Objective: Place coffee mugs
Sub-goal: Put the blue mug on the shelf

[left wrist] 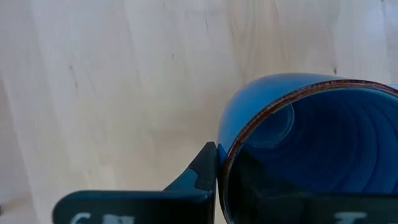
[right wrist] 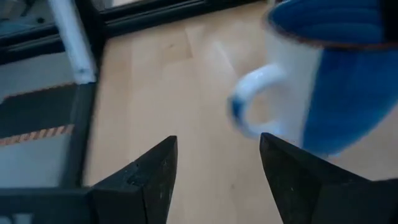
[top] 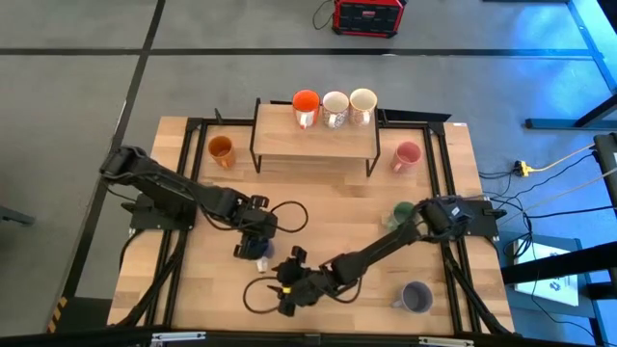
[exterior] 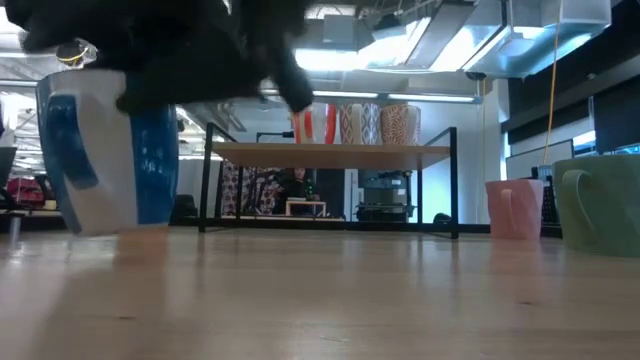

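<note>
Mugs were scattered over the table, but only one mattered at that moment: the blue mug (top: 254, 248) near the front middle, gripped at its rim by the left gripper (top: 253, 243). From the left wrist view one finger (left wrist: 202, 171) pressed the outside of the blue wall, so the jaws were clamped on the rim with the mug upright, and in the low view its base seemed just clear of the wood, though I could not be certain. The right gripper (top: 286, 286) sat just beside it, toward the front edge, fingers spread wide and holding nothing, the mug's white handle (right wrist: 249, 106) turned toward them. The shelf (top: 313, 141) stood well away at the back, already carrying the red-orange mug (top: 306, 107) and two cream mugs (top: 348, 106). By my reckoning the right arm, not yet holding, was the one placed to carry the mug back there.
</note>
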You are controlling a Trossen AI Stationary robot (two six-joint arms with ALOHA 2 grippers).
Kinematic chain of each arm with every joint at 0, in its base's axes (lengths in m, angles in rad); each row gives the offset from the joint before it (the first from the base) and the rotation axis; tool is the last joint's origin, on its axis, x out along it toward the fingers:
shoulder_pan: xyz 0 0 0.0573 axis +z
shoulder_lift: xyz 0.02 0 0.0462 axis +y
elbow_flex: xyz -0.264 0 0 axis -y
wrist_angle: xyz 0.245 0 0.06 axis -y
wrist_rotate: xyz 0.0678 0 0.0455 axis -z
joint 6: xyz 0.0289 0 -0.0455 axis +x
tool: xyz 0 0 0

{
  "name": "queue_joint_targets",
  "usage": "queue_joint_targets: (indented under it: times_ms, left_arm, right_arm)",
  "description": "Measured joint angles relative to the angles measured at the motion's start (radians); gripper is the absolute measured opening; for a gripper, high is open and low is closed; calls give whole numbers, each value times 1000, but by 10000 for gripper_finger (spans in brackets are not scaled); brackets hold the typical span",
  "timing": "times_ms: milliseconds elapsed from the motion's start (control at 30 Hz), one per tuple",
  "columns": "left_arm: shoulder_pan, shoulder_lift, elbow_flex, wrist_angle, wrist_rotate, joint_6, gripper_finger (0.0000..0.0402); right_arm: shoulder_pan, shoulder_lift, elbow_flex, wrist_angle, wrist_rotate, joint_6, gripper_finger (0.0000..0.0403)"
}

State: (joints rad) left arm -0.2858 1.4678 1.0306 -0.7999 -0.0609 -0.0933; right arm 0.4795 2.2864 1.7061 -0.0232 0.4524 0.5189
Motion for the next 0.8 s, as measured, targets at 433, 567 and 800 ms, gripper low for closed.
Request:
queue_joint_targets:
  times_ms: [433,567,800]
  left_arm:
    - [-1,3,-1,30,5,-2,12]
    - [1,3,-1,65,26,-2,12]
    - [6,2,-1,91,43,-8,12]
  right_arm:
    - [-48,71,0,209,-98,-82,214]
    - [-53,71,1,193,-87,-109,190]
    - [-57,75,1,184,-99,-132,100]
